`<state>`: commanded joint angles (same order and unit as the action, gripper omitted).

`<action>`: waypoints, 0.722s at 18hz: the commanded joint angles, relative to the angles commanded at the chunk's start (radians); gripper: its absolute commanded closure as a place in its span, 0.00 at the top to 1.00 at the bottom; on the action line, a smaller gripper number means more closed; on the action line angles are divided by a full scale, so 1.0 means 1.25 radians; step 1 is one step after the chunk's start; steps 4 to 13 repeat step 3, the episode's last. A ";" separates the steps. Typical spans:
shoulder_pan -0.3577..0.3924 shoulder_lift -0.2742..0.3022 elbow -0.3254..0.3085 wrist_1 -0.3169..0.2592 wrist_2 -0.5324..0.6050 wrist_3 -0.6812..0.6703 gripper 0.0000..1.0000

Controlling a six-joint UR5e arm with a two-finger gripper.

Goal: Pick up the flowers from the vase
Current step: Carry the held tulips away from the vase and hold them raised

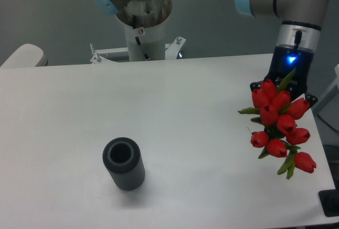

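Note:
The vase [124, 164], a dark grey ribbed cylinder, stands upright and empty on the white table [175, 107], front left of centre. The flowers [278, 124], a bunch of red tulip buds with green leaves, hang at the far right, well away from the vase. My gripper [283, 88] points down right behind the bunch and seems shut on it. The buds hide my fingertips and the stems. A blue light glows on the wrist above.
The arm's base column [143, 27] stands behind the table's back edge. A pale rounded object [21, 56] sits at the far left. The table's right edge runs just under the flowers, with a dark object [329, 203] beyond the front right corner.

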<state>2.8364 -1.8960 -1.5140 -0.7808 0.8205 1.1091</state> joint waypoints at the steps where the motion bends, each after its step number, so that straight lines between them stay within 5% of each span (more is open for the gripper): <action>1: -0.001 0.000 0.000 0.000 0.005 0.000 0.29; 13: -0.002 0.000 -0.002 0.000 0.007 0.000 0.29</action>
